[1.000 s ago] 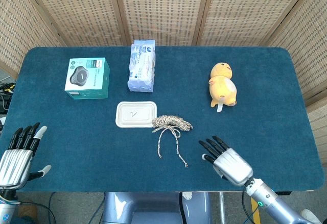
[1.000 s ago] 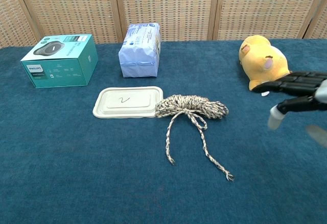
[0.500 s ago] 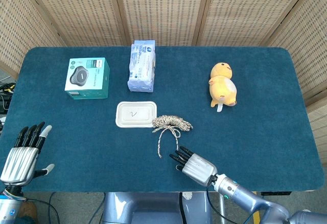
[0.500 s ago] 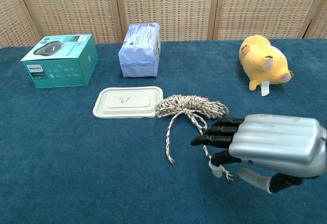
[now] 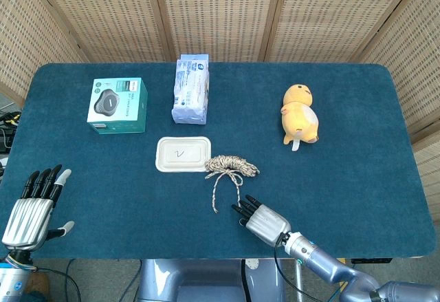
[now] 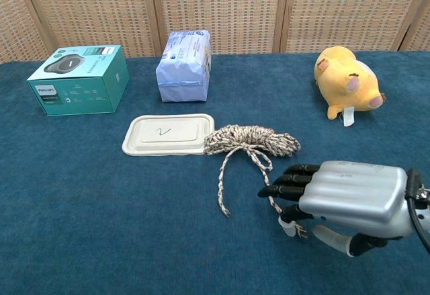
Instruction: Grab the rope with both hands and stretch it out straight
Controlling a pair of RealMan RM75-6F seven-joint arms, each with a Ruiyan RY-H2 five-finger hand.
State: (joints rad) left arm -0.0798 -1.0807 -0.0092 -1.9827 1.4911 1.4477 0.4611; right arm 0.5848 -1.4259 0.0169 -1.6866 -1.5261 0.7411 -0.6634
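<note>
The rope (image 5: 231,166) lies in a bundle in the middle of the blue table (image 5: 357,178), touching the right edge of a white lid (image 5: 182,154). Two loose ends trail toward the robot. The right hand (image 6: 342,197) sits over the tip of the right-hand end, fingers spread; it may be touching the tip, but that spot is hidden. The left hand (image 5: 31,206) is open, at the near left corner, well apart from the rope.

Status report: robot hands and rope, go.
Right robot hand open, over one rope tail. Left robot hand open, far off. Rope bundled, not gripped. Nothing blocking.
</note>
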